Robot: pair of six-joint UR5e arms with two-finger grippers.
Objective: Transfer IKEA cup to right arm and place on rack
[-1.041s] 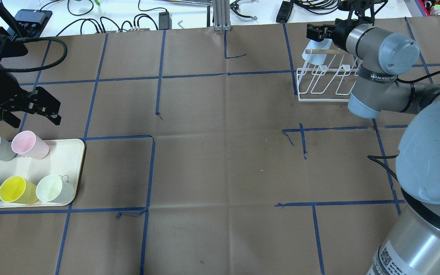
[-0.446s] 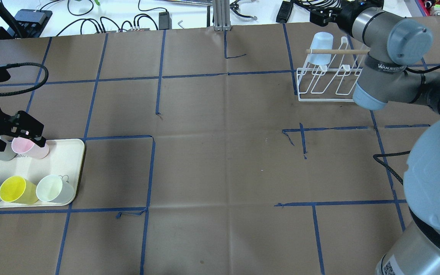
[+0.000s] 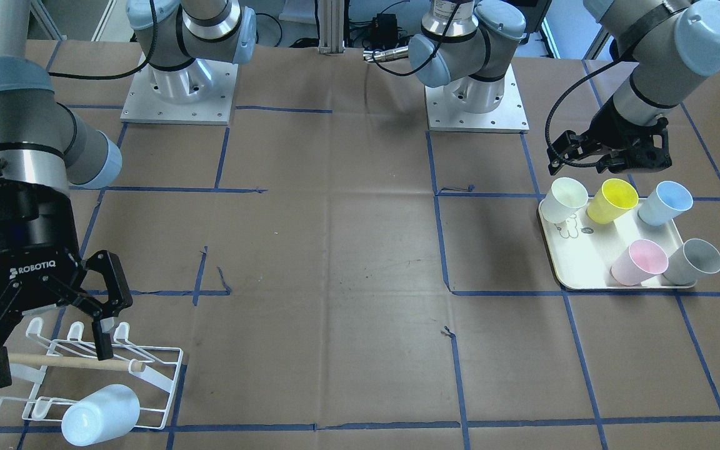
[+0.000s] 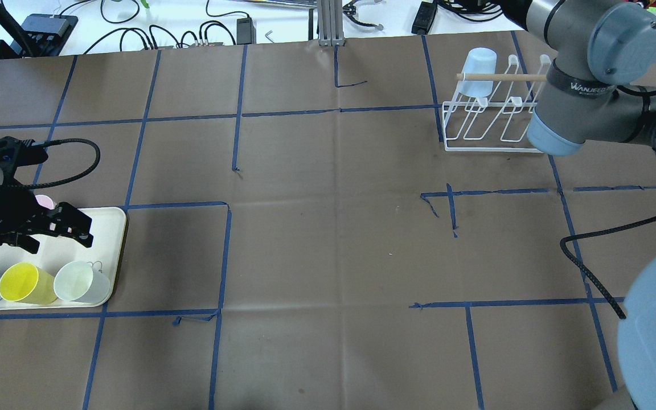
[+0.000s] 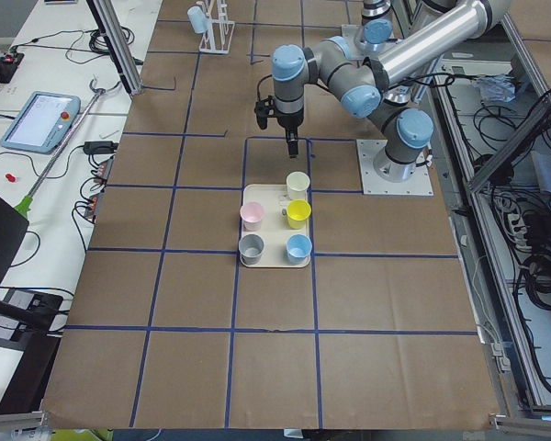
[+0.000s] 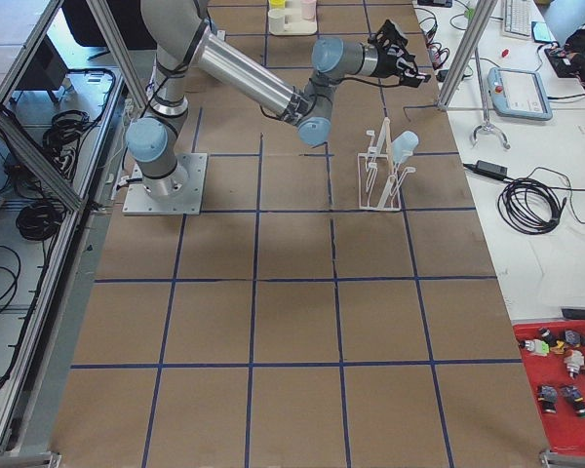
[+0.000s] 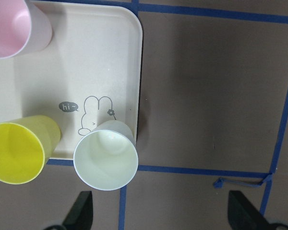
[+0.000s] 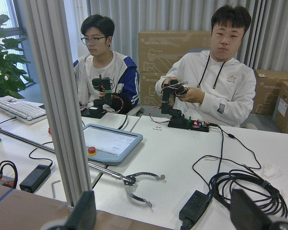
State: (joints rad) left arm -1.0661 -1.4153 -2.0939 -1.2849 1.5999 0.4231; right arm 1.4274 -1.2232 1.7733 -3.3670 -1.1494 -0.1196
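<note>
Already the pale-blue cup [image 3: 100,412] sits upended on an end prong of the rack [image 4: 484,149]. Right gripper [image 3: 50,361], marked "ROBOTIQ", hovers above the dowel [image 3: 129,365], jaws spread and empty. Left gripper [image 4: 57,242] hangs over the tray [image 7: 86,72] printed "hi~" beside a rabbit drawing, jaws spread wide, holding nothing.

Overhead from behind, front view opposite, both sharing tray [image 4: 103,233] and rack [image 4: 487,114], left wrist nearest tray

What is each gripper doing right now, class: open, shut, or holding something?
Left gripper: open, empty, near the tray.
Right gripper: open, empty, near the rack.
</note>
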